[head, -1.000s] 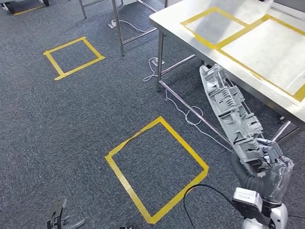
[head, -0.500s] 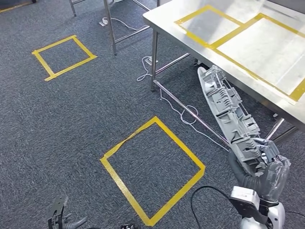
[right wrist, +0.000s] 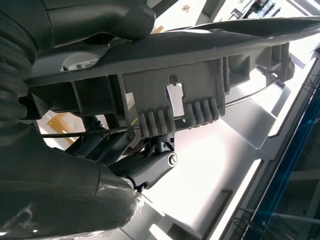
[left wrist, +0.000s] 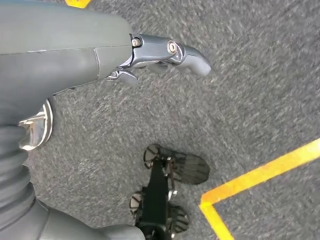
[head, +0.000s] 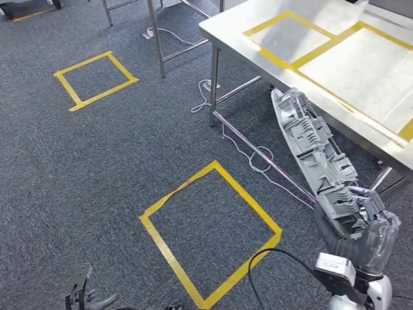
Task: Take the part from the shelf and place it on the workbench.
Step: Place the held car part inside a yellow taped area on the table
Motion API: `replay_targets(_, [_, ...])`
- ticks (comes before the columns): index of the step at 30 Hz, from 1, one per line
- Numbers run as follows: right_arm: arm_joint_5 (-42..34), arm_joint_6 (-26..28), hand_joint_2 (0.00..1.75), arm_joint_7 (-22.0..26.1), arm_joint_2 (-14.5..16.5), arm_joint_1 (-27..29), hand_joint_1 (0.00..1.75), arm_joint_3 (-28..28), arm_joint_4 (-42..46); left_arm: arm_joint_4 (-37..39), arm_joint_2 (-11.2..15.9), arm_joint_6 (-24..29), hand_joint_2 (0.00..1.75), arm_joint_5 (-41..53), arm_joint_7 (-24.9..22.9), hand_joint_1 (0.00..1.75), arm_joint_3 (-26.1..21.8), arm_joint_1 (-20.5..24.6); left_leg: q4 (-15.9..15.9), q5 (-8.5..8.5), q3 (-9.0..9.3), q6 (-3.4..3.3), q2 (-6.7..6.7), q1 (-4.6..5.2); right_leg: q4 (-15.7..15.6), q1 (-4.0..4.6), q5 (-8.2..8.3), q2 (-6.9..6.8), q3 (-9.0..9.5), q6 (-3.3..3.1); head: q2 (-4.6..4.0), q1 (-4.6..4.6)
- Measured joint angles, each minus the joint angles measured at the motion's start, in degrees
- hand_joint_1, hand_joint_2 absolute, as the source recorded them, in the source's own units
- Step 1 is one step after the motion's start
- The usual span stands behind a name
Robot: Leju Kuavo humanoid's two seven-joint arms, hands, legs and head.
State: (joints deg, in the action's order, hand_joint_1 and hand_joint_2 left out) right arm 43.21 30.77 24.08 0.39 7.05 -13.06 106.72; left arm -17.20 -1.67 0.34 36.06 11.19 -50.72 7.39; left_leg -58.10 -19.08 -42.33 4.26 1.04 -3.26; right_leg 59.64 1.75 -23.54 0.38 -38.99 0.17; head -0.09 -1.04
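Beside workbench [head: 312,71] — part [head: 316,155] between fingers [right wrist: 151,167]

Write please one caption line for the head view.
Right hand holds the grey plastic part beside the steel workbench.

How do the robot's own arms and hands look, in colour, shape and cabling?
The left hand has dark metallic fingers with silver screws, behind a smooth grey cover and black ribbed bellows. The right hand looks grey with dark fingers; its wrist carries ribbed black bellows, a silver camera block and a thin black cable.

Right hand [head: 362,223] around grey part [head: 312,152]
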Motion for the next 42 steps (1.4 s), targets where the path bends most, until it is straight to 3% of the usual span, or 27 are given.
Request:
replay_targets(2, [0.0,-0.1,1.75,-0.1,0.0,0.1,1.75,0.1,0.0,0.0,0.0,0.0,1.75,0.0,0.1,0.0,0.0,0.0,-0.6,-0.35,-0.13,0.36,-0.28,0.09,-1.3,-0.01,0.58,0.06,0.98,-0.85,0.0,0.13])
replay_targets(4, [0.0,-0.3,1.75,-0.2,0.0,0.1,1.75,0.2,0.0,0.0,-0.1,-0.1,1.75,0.1,0.2,0.0,0.0,0.1,-5.6,-2.74,-2.4,0.06,-0.61,0.6,-2.2,-0.06,0.86,0.08,1.91,-1.66,0.0,0.62])
replay_targets(6, [-0.1,-0.6,1.75,-0.4,0.0,0.0,1.75,0.3,0.0,0.0,-0.1,-0.2,1.75,0.1,0.2,0.0,0.0,0.1,-12.4,-5.53,-5.91,-0.21,-0.65,1.13,-2.2,0.11,0.66,0.16,2.3,-2.23,0.0,1.05])
replay_targets(7, [-0.2,-0.7,1.75,-0.5,0.0,0.0,1.75,0.3,0.0,0.0,-0.1,-0.2,1.75,0.1,0.2,0.0,0.0,0.1,-14.1,-5.93,-6.85,-0.24,-0.65,1.3,-2.1,0.19,0.46,0.29,2.43,-2.33,0.0,1.09])
replay_targets(8, [-0.2,-0.9,1.75,-0.6,0.0,0.0,1.75,0.3,0.0,0.0,0.0,-0.2,1.75,0.1,0.2,0.0,0.0,0.2,-13.9,-5.45,-6.72,-0.25,-0.65,1.39,-2.0,0.2,0.2,0.46,2.6,-2.33,0.0,1.09])
replay_targets(10, [-0.3,-1.2,1.75,-0.9,0.0,0.0,1.75,0.4,0.0,0.0,0.1,-0.2,1.75,0.1,0.2,0.0,0.0,0.4,-8.6,-2.83,-3.39,-0.07,-0.67,1.31,-1.2,0.08,-0.72,0.85,2.95,-1.85,0.0,1.1])
replay_targets(12, [-0.3,-1.7,1.75,-1.1,0.0,-0.1,1.75,0.6,0.0,0.0,-0.1,-0.2,1.75,0.2,0.2,0.0,0.0,0.8,-3.3,-1.85,0.27,-0.09,-0.48,1.1,0.4,0.3,-2.16,1.08,2.64,-1.19,0.0,1.26])
replay_targets(15, [-0.6,-2.8,1.75,-1.6,0.0,-0.1,1.75,0.7,0.2,0.0,-0.2,-0.3,1.75,0.5,0.2,0.0,0.1,1.0,-2.2,-3.21,1.53,-1.28,-0.36,1.07,1.5,0.46,-3.76,1.24,2.96,-0.73,0.0,1.28])
replay_targets(17, [-0.8,-3.3,1.75,-1.9,-0.1,-0.1,1.75,0.8,0.3,0.0,-0.2,-0.4,1.75,0.6,0.2,0.0,0.2,0.9,-2.0,-3.76,2.33,-1.91,-0.39,0.97,2.3,0.33,-4.64,1.06,3.33,-0.07,0.0,0.99])
replay_targets(19, [-0.9,-3.4,1.75,-1.9,-0.1,-0.2,1.75,0.9,0.3,-0.1,-0.2,-0.4,1.75,0.7,0.3,0.0,0.2,0.8,-1.9,-4.1,3.23,-2.3,-0.32,0.84,7.1,-0.03,-6.27,0.74,0.92,0.63,0.0,0.41])
replay_targets(21, [-1.0,-3.4,1.75,-1.9,-0.2,-0.2,1.75,1.0,0.3,-0.1,0.0,-0.4,1.75,0.9,0.3,0.0,0.2,0.8,-1.8,-4.59,3.83,-2.34,-0.45,0.85,14.2,-0.58,-8.34,0.47,-3.68,1.17,0.0,0.08])
replay_targets(22, [-1.0,-3.4,1.75,-1.9,-0.2,-0.2,1.75,1.1,0.3,-0.1,0.0,-0.4,1.75,1.0,0.3,0.0,0.3,0.8,-1.8,-4.92,4.15,-2.3,-0.58,0.88,16.2,-0.77,-8.61,0.35,-5.55,1.33,0.0,0.02])
replay_targets(23, [-1.1,-3.4,1.75,-1.9,-0.2,-0.1,1.75,1.3,0.3,-0.1,0.0,-0.4,1.75,1.2,0.3,0.0,0.4,0.8,-1.8,-5.29,4.57,-2.25,-0.79,0.92,16.4,-0.89,-7.89,0.24,-6.45,1.38,0.0,-0.06])
replay_targets(25, [-1.2,-3.4,1.75,-1.9,-0.2,-0.1,1.75,1.5,0.3,-0.1,0.0,-0.4,1.75,1.5,0.3,0.0,0.5,0.8,-1.7,-6.1,5.74,-2.11,-1.3,0.99,11.0,-0.89,-3.58,-0.44,-5.05,1.08,0.0,-0.15])
replay_targets(26, [-1.2,-3.4,1.75,-1.8,-0.2,-0.1,1.75,1.6,0.3,-0.1,0.0,-0.4,1.75,1.6,0.3,0.0,0.6,0.8,-1.6,-6.51,6.41,-1.99,-1.61,1.01,7.1,-0.69,-1.22,-1.45,-3.55,0.84,0.0,-0.2])
replay_targets(27, [-1.2,-3.4,1.75,-1.8,-0.2,-0.2,1.75,1.6,0.3,-0.1,0.0,-0.4,1.75,1.7,0.3,0.0,0.6,0.8,-1.5,-6.87,7.01,-1.78,-1.89,1.06,3.7,-0.34,0.1,-2.4,-2.17,0.52,0.0,-0.25])
replay_targets(29, [-1.2,-3.4,1.75,-1.7,-0.2,-0.4,1.75,1.8,0.4,-0.1,0.0,-0.4,1.75,1.8,0.3,0.0,0.7,0.8,-1.2,-7.34,8.04,-1.14,-2.66,1.16,0.5,0.35,0.61,-3.33,-0.63,-0.2,0.0,-0.26])
replay_targets(32, [-1.2,-3.3,1.75,-1.7,-0.2,-0.2,1.75,2.0,0.5,-0.1,-0.1,-0.4,1.75,1.8,0.3,0.0,0.9,1.0,-1.7,-7.95,9.31,-0.36,-3.3,1.05,-0.5,0.38,0.37,-1.57,1.11,-1.3,0.0,-0.25])
replay_targets(34, [-1.2,-3.3,1.75,-1.7,-0.2,-0.3,1.75,2.2,0.6,-0.1,-0.2,-0.4,1.75,1.8,0.3,0.0,1.0,1.2,-5.7,-9.58,7.41,-0.4,-2.51,1.15,-1.0,0.23,0.21,-0.46,2.59,-2.02,0.0,-0.12])
replay_targets(37, [-1.2,-3.4,1.75,-1.7,-0.2,-0.2,1.75,2.3,0.6,-0.1,-0.2,-0.4,1.75,1.9,0.3,0.0,1.0,0.9,-14.7,-12.83,1.06,-0.74,-1.45,1.9,-1.0,0.51,-0.53,1.43,3.65,-2.85,0.0,0.07])
replay_targets(38, [-1.2,-3.4,1.75,-1.7,-0.2,-0.1,1.75,2.4,0.6,-0.1,-0.1,-0.4,1.75,2.0,0.3,0.0,1.0,0.8,-15.4,-12.73,-0.2,-0.91,-1.3,2.18,-1.0,0.61,-0.86,2.16,4.09,-2.96,0.0,0.05])
replay_targets(39, [-1.2,-3.4,1.75,-1.8,-0.2,0.0,1.75,2.4,0.6,-0.1,-0.1,-0.4,1.75,2.0,0.3,0.0,1.0,0.8,-14.3,-11.51,-0.51,-1.13,-1.13,2.43,-1.0,0.68,-1.22,2.89,4.59,-2.98,0.0,0.07])
replay_targets(40, [-1.2,-3.4,1.75,-1.8,-0.2,0.1,1.75,2.4,0.6,-0.1,-0.1,-0.4,1.75,2.0,0.3,0.0,1.0,0.8,-11.6,-9.19,0.1,-1.36,-0.8,2.61,-1.0,0.73,-1.62,3.61,5.16,-2.91,0.0,0.06])
replay_targets(42, [-1.2,-3.4,1.75,-1.8,-0.2,0.1,1.75,2.5,0.6,-0.1,0.0,-0.4,1.75,2.0,0.3,0.0,1.0,0.8,-4.3,-4.36,2.34,-1.78,1.11,2.69,-0.8,0.8,-2.47,4.95,5.97,-2.65,0.0,0.04])
